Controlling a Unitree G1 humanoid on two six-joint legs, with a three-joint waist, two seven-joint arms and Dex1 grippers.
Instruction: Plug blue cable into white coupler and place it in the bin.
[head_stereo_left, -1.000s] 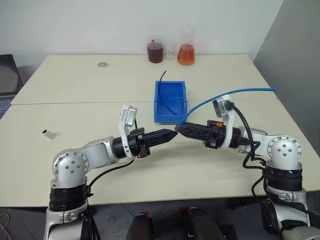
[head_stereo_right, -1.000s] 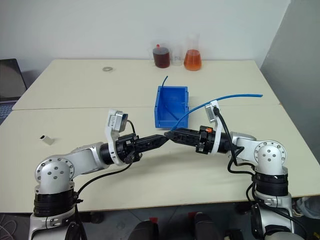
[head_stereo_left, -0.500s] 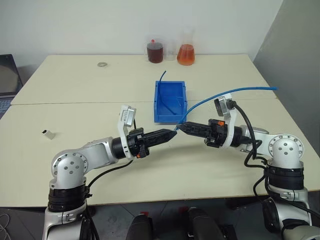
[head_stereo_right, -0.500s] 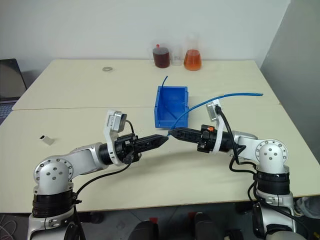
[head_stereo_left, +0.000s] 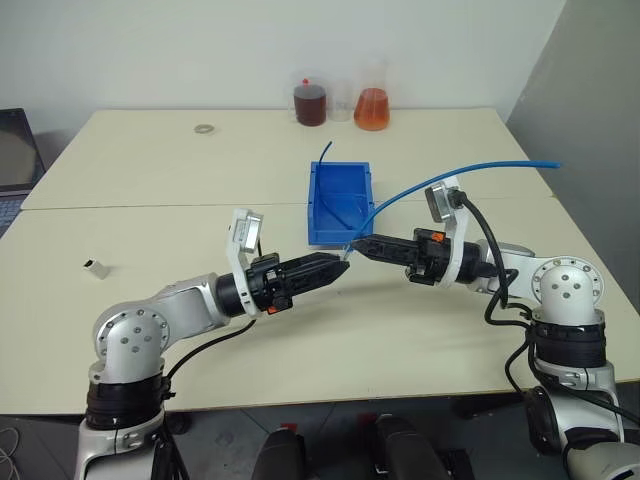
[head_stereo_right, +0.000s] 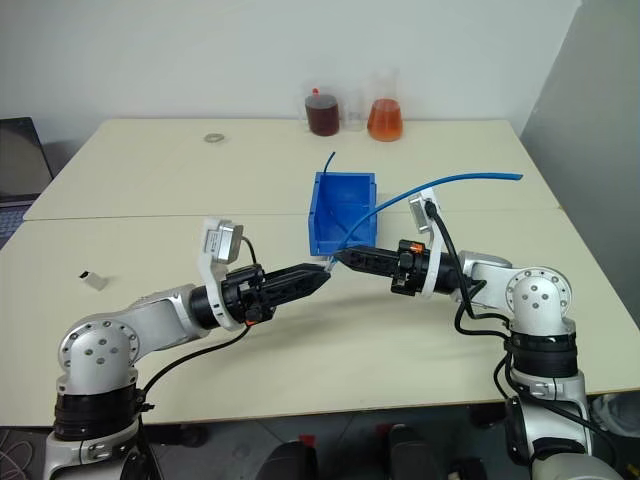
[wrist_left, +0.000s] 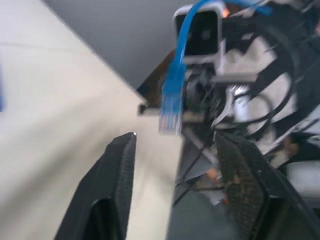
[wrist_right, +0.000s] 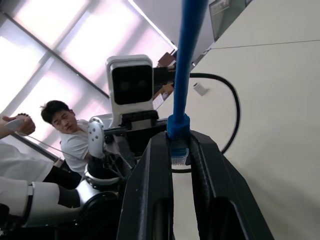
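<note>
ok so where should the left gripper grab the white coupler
Probably across its two long sides, coming down from above: the white coupler lies flat and alone on the table, so nothing blocks a top approach. Leave its dark end uncovered, since the plug must go in there.

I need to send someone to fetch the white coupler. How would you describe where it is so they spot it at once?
Start at the beige table and go to its left side, far from the blue bin in the middle. The white coupler lies there alone on the bare tabletop, a tiny white block with a dark face. The metal ring further back is round and flat instead.
</note>
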